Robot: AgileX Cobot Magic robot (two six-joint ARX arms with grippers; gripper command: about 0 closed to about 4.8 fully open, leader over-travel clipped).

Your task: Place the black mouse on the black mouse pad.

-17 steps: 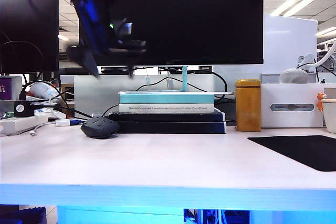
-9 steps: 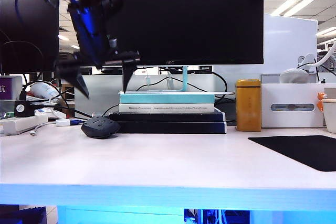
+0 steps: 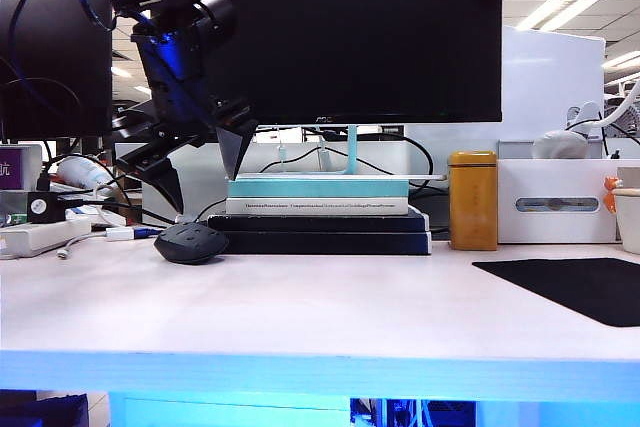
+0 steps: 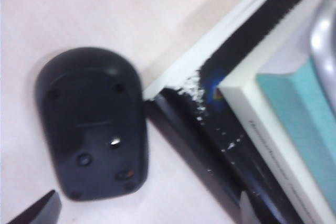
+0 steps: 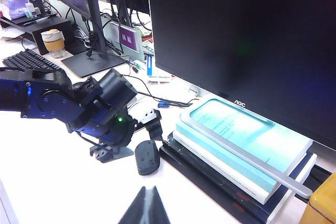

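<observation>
The black mouse (image 3: pixel 190 243) lies on the white desk at the left, just in front of the book stack. My left gripper (image 3: pixel 205 187) hangs open a short way above it, fingers pointing down and spread wide. In the left wrist view the mouse (image 4: pixel 92 124) lies ahead of the left gripper (image 4: pixel 142 213), and nothing is between the fingertips (image 4: pixel 37 211). The black mouse pad (image 3: pixel 580 287) lies flat at the desk's far right. My right gripper (image 5: pixel 148 192) is shut and empty, hovering over bare desk some way from the mouse (image 5: pixel 147 157). It does not show in the exterior view.
A stack of books (image 3: pixel 320 215) sits under the big monitor (image 3: pixel 360 27), right beside the mouse. A yellow tin (image 3: pixel 472 200) and a white box (image 3: pixel 555 202) stand behind the pad. A power strip (image 3: pixel 40 235) with cables lies at far left.
My left gripper has turned and has come lower toward the mouse, staying open. The mouse and pad have not moved.
</observation>
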